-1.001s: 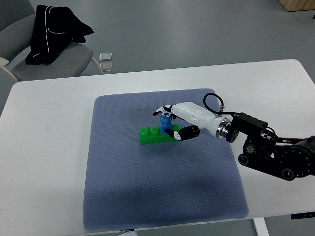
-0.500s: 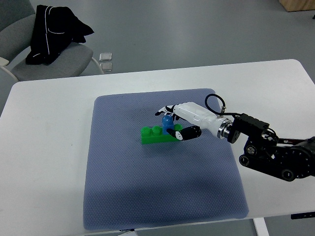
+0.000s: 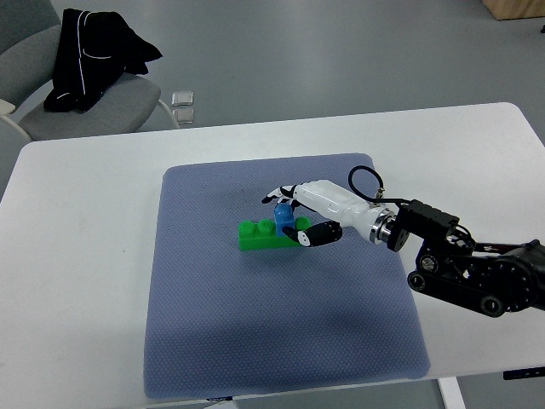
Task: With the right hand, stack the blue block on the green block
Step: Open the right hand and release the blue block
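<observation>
Blue block on the green block, hand not yet off it.
On the white bench (image 3: pixel 94 256) lies a grey mat (image 3: pixel 221 324); the right hand (image 3: pixel 308 211) reaches over it, fingers (image 3: pixel 315 233) closed around the blue block (image 3: pixel 283 219), which sits just right of the middle of the green block (image 3: pixel 262 235) near mat centre. Placement looks nearly done; seating and release appear to remain.

The blue mat (image 3: pixel 255 341) lies bare on its left and near sides, giving open passage. At its centre the green block (image 3: pixel 258 235) and blue block (image 3: pixel 283 219) stand, with the right hand (image 3: pixel 311 213) blocking their right side. The white bench (image 3: pixel 77 256) beyond the mat is open.
</observation>
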You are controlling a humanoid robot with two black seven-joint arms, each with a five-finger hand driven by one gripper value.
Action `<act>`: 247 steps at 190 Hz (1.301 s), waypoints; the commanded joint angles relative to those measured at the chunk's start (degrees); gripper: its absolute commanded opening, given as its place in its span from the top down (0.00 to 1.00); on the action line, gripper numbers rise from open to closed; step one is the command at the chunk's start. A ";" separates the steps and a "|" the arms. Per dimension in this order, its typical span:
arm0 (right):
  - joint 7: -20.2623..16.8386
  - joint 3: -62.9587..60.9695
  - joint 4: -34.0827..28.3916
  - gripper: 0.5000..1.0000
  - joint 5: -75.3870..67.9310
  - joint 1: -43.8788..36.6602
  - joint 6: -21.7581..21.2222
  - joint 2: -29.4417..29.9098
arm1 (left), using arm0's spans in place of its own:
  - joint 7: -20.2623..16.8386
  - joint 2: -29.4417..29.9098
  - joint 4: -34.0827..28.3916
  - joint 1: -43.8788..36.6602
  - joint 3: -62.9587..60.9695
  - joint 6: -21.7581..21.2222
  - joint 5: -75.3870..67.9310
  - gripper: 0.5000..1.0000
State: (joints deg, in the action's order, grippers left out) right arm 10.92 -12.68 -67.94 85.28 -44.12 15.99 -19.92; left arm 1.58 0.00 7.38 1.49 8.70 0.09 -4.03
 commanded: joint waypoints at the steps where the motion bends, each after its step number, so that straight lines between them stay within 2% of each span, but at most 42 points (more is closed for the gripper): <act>1: -0.02 -0.15 0.00 0.55 -0.11 0.00 0.01 -0.03 | 0.00 0.00 0.00 0.00 0.00 0.00 -0.02 0.00; 41: -0.02 -0.15 0.00 0.44 -0.20 0.00 0.01 -0.12 | 0.00 0.00 0.00 0.00 0.00 0.00 -0.02 0.00; 63: -0.02 -0.15 0.00 0.42 -0.37 -0.09 -0.08 -0.21 | 0.00 0.00 0.00 0.00 0.00 0.00 -0.02 0.00; 69: -0.02 -0.15 -0.09 0.39 -0.46 -0.09 -0.08 -0.30 | 0.00 0.00 0.00 0.00 0.00 0.00 -0.02 0.00; 80: -0.02 -0.33 -0.35 0.27 -0.81 -0.18 -0.16 -0.56 | 0.00 0.00 0.00 0.00 0.00 0.00 -0.02 0.00; 90: -0.02 -0.59 -0.53 0.26 -0.99 -0.35 -0.34 -0.82 | 0.00 0.00 0.00 0.00 0.00 0.00 -0.02 0.00; 97: 0.06 -0.94 -0.79 0.21 -1.25 -0.53 -0.60 -1.00 | 0.00 0.00 0.00 0.00 0.00 0.00 -0.02 0.00; 112: 0.07 -1.12 -1.49 0.17 -1.43 -0.79 -0.96 -1.44 | 0.00 0.00 0.00 0.00 0.00 0.00 -0.02 0.00; 163: 0.07 -1.47 -7.03 0.17 -2.57 -1.06 -3.50 -5.66 | 0.00 0.00 0.00 0.00 0.00 0.00 -0.02 0.00; 188: 0.42 -2.00 -7.12 0.17 -2.57 -2.11 -3.50 -7.86 | 0.00 0.00 0.00 0.00 0.00 0.00 -0.02 0.00; 210: 2.61 -2.00 -7.12 0.17 -2.48 -2.38 -3.50 -8.65 | 0.00 0.00 0.00 0.00 0.00 0.00 -0.02 0.00; 247: 4.11 -1.29 -7.39 0.17 -2.31 -2.20 -3.59 -9.26 | 0.00 0.00 0.00 0.00 0.00 0.00 -0.02 0.00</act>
State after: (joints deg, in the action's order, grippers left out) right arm 13.88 -14.57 -75.19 82.94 -46.44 12.41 -28.77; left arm 1.58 0.00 7.38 1.49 8.70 0.09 -4.04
